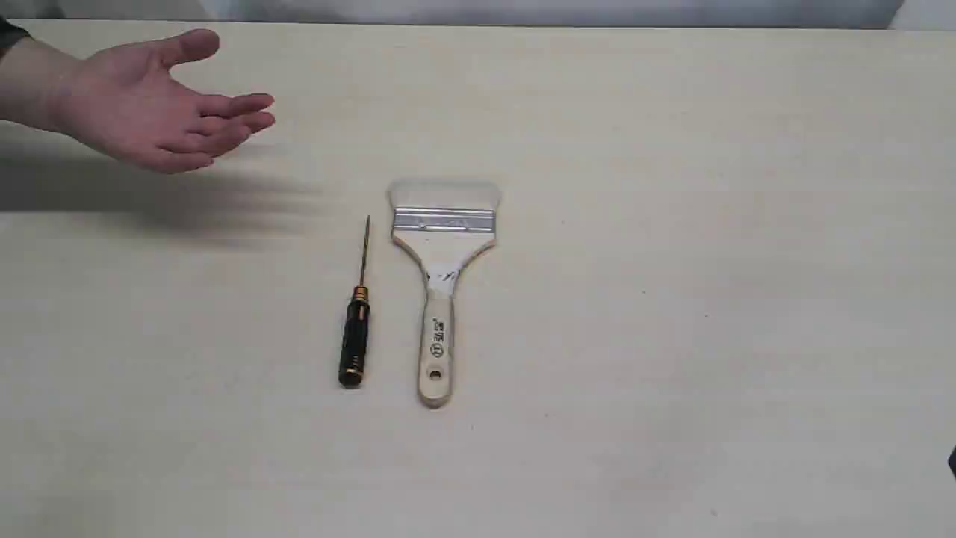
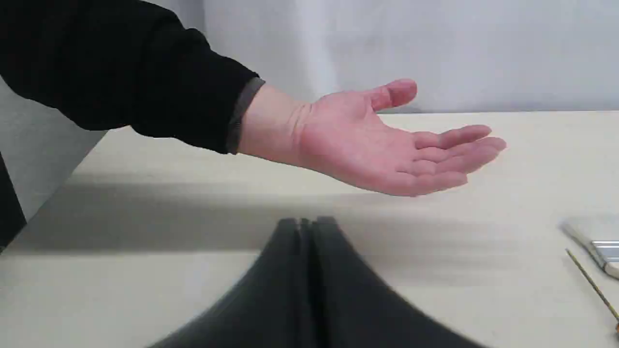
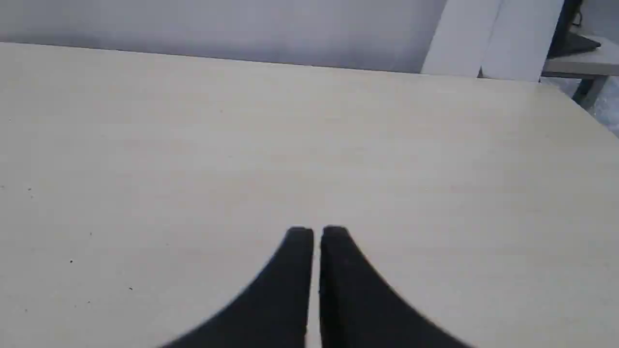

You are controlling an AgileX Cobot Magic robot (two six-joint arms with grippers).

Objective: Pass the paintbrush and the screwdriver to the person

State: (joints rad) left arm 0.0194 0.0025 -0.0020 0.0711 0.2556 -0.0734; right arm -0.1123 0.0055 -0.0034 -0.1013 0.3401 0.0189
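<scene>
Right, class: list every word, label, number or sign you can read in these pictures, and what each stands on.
Paintbrush handle: a round logo and a short dark printed mark above the hole, too small and blurred to read.
Screwdriver: no lettering visible.
Nothing else carries text.

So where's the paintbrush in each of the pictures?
Exterior view: the paintbrush lies near the middle of the table, just right of the screwdriver.
Left wrist view: only its bristle end and silver band show, at the right edge.
Right wrist view: not in it.
Shared landmark: the person's open palm, in the first two.
</scene>
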